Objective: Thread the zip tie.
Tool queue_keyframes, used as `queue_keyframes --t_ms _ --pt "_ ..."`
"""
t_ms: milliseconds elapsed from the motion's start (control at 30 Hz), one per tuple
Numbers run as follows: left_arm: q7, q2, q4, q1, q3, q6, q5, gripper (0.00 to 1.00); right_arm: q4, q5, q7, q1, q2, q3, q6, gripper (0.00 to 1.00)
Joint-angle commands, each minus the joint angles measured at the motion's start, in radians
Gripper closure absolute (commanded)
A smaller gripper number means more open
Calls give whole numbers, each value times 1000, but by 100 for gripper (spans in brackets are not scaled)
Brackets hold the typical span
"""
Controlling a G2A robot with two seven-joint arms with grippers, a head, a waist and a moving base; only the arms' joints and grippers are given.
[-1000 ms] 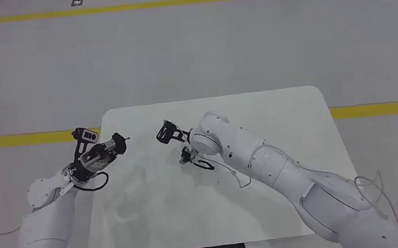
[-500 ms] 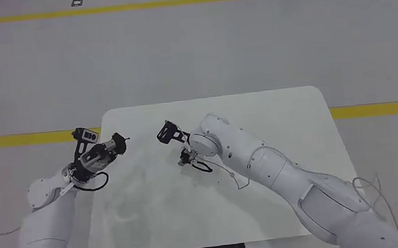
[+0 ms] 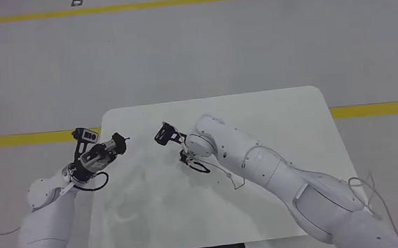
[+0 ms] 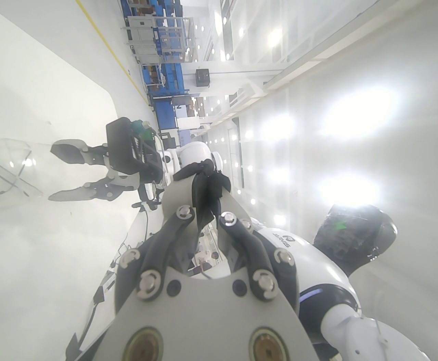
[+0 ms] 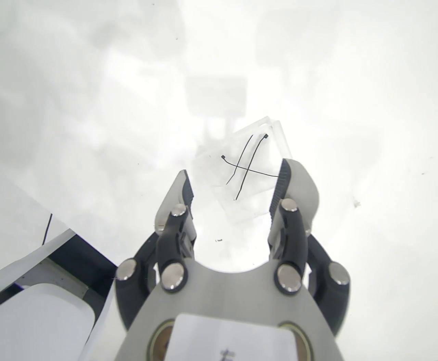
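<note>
Open counter (image 3: 291, 131) is seen on all sides of the clear tray (image 5: 273, 136). Three black zip ties (image 5: 248, 160) are laid crossed inside it, just beyond the right fingers (image 5: 299, 181), which are spread wide and angled down toward them. The left fingers (image 4: 178, 195) are held at the counter's left edge, pressed together on a black crumpled piece (image 4: 205, 184).

Colour-wise: the bench (image 3: 283, 117) is plain white, and the floor (image 3: 193, 54) is pale grey with yellow stripes (image 3: 175, 2) across it. The zip ties (image 5: 251, 160) are thin and black, in a clear see-through tray (image 5: 277, 136). The right gripper (image 5: 236, 184) has pale grey jaws with black ribbed pads (image 5: 279, 181), black links and silver rivets. The wad (image 4: 208, 191) at the left gripper (image 4: 202, 174) is black too
</note>
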Motion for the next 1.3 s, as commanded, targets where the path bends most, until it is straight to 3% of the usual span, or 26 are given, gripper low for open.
queue_keyframes --t_ms 0,600,1267 --pt "0 0 0 0 0 0 0 100 16 2 -5 4 -6 -2 -2 71" --pt "0 0 0 0 0 0 0 100 214 10 -44 36 -89 -43 15 73" --pt "0 0 0 0 0 0 0 100 439 25 -108 82 -195 -75 -24 83"
